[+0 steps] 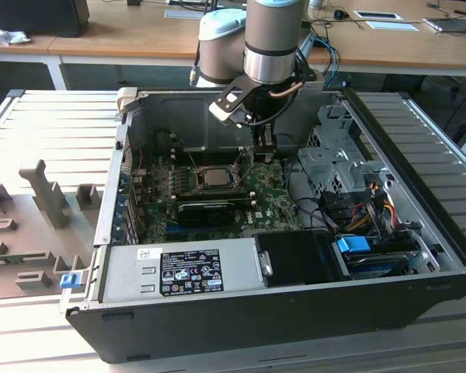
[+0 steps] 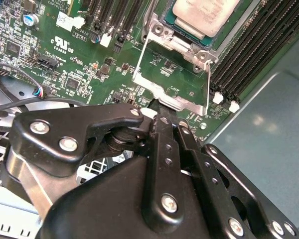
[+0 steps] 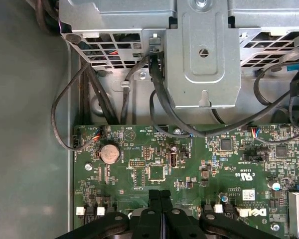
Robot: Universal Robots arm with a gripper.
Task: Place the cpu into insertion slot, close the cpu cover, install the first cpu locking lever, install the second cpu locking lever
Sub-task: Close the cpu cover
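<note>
The cpu (image 2: 204, 17), silver-grey and square, lies flat in the insertion slot (image 2: 160, 31); in the exterior view the cpu (image 1: 213, 178) sits mid-board inside the open computer case. The cpu cover (image 2: 182, 102), a thin silvery frame with a square window, is swung up off the socket, and the green board shows through its window. My gripper (image 2: 162, 110) is shut on nothing near the cover's free edge, its black fingers (image 2: 159, 144) pressed together. In the first wrist view the gripper (image 3: 160, 193) hangs just above the board. In the exterior view the gripper (image 1: 262, 148) is to the right of the cpu.
A grey metal drive cage (image 3: 204, 50) with black cables (image 3: 159, 99) stands close beside the board. Black memory slots (image 2: 249, 55) flank the socket. A long black card (image 1: 210, 208) and the power supply (image 1: 186, 268) lie nearer the case front.
</note>
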